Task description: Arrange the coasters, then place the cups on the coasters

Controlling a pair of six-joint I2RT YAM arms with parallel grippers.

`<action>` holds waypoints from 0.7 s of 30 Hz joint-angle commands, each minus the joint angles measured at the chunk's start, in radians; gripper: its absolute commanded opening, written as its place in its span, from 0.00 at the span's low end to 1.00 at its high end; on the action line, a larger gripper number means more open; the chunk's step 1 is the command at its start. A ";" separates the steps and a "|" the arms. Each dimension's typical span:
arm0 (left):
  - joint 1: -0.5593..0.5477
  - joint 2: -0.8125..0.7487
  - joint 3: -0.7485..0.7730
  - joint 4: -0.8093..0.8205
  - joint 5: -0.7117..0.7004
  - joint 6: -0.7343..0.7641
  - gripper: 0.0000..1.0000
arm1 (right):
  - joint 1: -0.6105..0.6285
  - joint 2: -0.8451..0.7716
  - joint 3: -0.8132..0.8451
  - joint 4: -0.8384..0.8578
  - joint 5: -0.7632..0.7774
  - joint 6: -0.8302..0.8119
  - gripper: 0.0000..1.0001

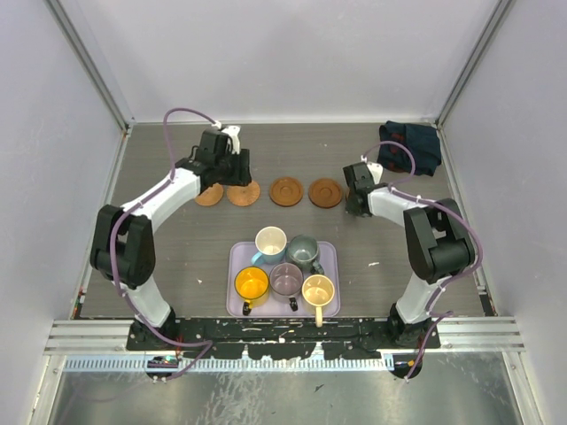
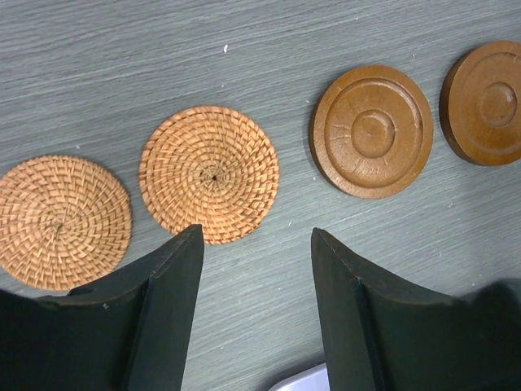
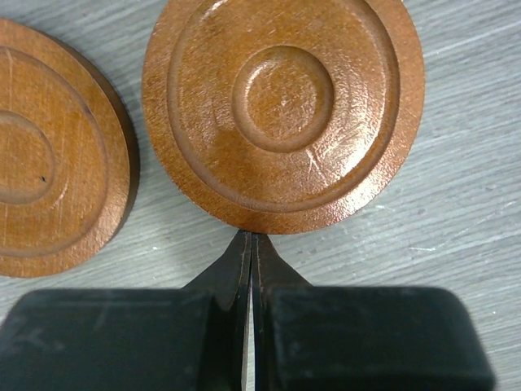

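Note:
Several coasters lie in a row across the far half of the table: two woven ones (image 1: 209,195) (image 1: 243,193) and three ringed wooden ones (image 1: 286,191) (image 1: 325,192). My left gripper (image 1: 232,173) hovers over the woven pair, open, with bare table between its fingers (image 2: 256,232); the nearer woven coaster (image 2: 209,173) lies just beyond its tips. My right gripper (image 1: 357,199) is shut and holds nothing, its tips (image 3: 251,236) against the edge of a wooden coaster (image 3: 283,114). The cups stand on the lilac tray (image 1: 237,252): white-blue (image 1: 270,241), grey-green (image 1: 303,251), orange (image 1: 252,283), purplish (image 1: 286,278) and cream-yellow (image 1: 318,289).
A dark folded cloth (image 1: 415,143) lies at the back right corner. White walls with metal posts close in the table on three sides. A corner of the tray (image 2: 301,381) shows beneath the left gripper.

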 commanded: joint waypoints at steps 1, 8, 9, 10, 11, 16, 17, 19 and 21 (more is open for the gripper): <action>-0.002 -0.074 -0.027 0.007 -0.038 0.020 0.57 | 0.001 0.037 0.036 0.005 0.016 0.010 0.00; -0.001 -0.091 -0.050 -0.006 -0.055 0.027 0.57 | 0.001 0.067 0.068 -0.015 0.045 0.009 0.00; -0.001 -0.093 -0.053 -0.005 -0.056 0.027 0.57 | 0.001 0.068 0.070 -0.016 0.045 0.009 0.00; -0.001 -0.094 -0.056 -0.004 -0.056 0.026 0.57 | 0.001 0.068 0.070 -0.016 0.045 0.009 0.00; -0.001 -0.097 -0.058 -0.005 -0.058 0.027 0.57 | 0.001 0.068 0.071 -0.017 0.045 0.009 0.00; -0.001 -0.092 -0.061 -0.006 -0.061 0.027 0.57 | 0.000 0.064 0.069 -0.028 0.052 0.008 0.00; -0.002 -0.092 -0.061 -0.006 -0.060 0.025 0.57 | 0.000 0.062 0.068 -0.030 0.053 0.009 0.00; -0.001 -0.093 -0.063 -0.004 -0.059 0.026 0.57 | 0.001 0.055 0.065 -0.030 0.046 0.008 0.00; -0.001 -0.096 -0.066 -0.003 -0.062 0.026 0.58 | 0.000 0.045 0.056 -0.028 0.039 0.006 0.00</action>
